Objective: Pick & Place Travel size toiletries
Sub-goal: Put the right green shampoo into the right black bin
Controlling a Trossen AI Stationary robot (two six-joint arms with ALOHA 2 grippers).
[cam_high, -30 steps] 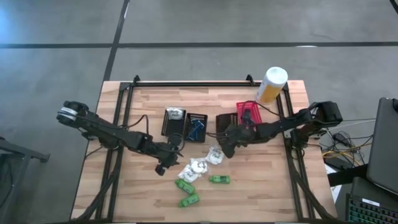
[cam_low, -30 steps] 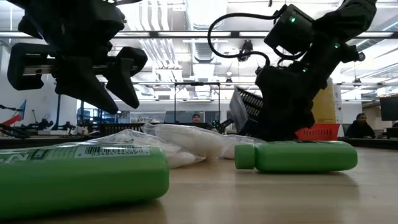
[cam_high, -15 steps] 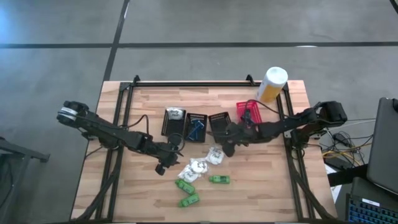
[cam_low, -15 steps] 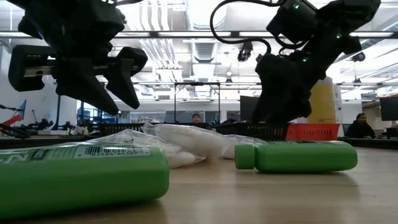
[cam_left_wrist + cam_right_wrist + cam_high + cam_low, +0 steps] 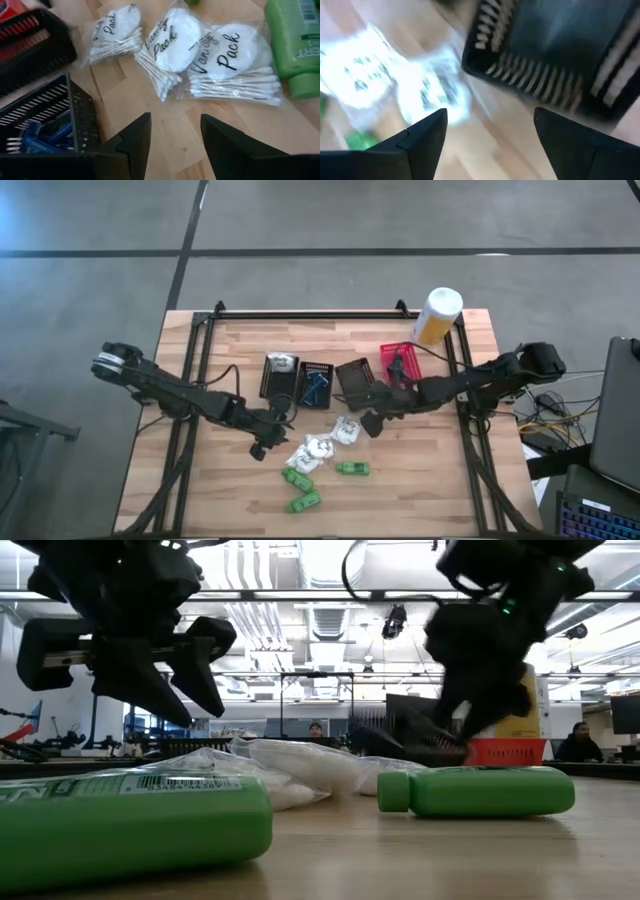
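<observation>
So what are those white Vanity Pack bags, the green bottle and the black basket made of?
The Vanity Pack bags look like thin clear plastic: shiny and crinkled, with white pads and swabs, probably cotton, showing through. The green bottle seems smooth, slightly glossy plastic with a printed label. The black basket looks like stiff matte plastic with slotted walls, though it could be coated metal.

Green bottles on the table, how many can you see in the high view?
3. One green bottle lies alone below the white vanity packs; two more, and, lie together nearer the front edge. Others may be hidden in the baskets.
</observation>
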